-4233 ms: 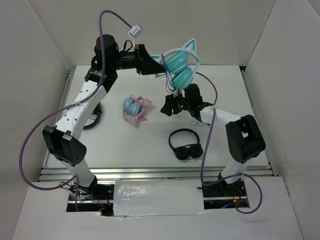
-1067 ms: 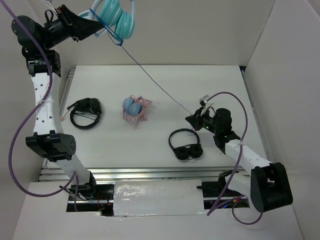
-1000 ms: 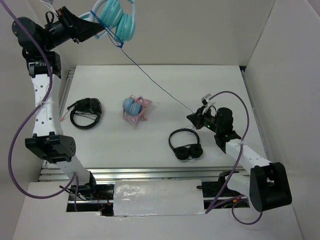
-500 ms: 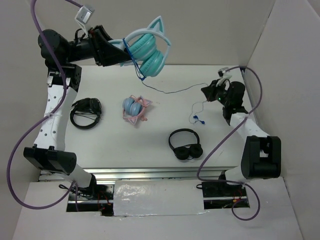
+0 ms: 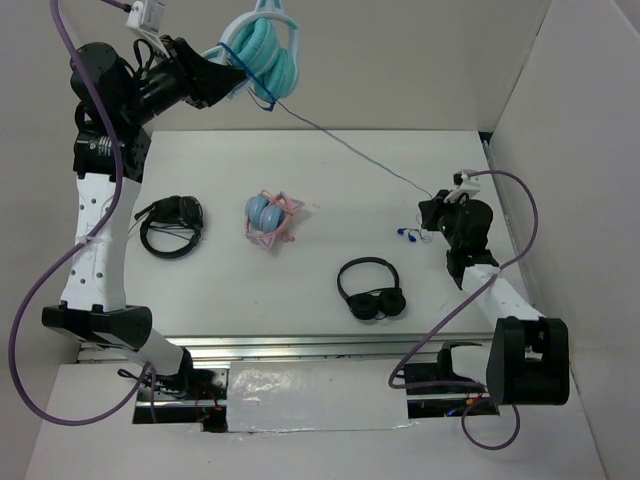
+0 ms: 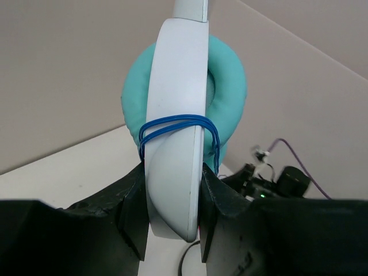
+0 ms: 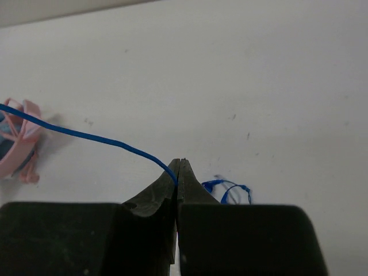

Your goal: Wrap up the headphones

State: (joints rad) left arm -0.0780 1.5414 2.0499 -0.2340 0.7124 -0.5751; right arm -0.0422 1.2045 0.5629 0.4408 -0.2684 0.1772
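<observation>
Vs. half a second ago: left tool [image 5: 226, 79] has swung up and leftward; the thin dark-blue cable [image 5: 340, 140], slack then, runs taut. Left tool clamps the white headband of the teal cat-ear headphones [image 5: 262, 52], high above the white worktop [image 5: 220, 290]; a few cable turns cross the band. Right tool [image 7: 178, 168] pinches the cable near its small blue plug [image 5: 405, 234], low over the worktop, likely holding tension for winding. Headphones well apart from the right tool.
</observation>
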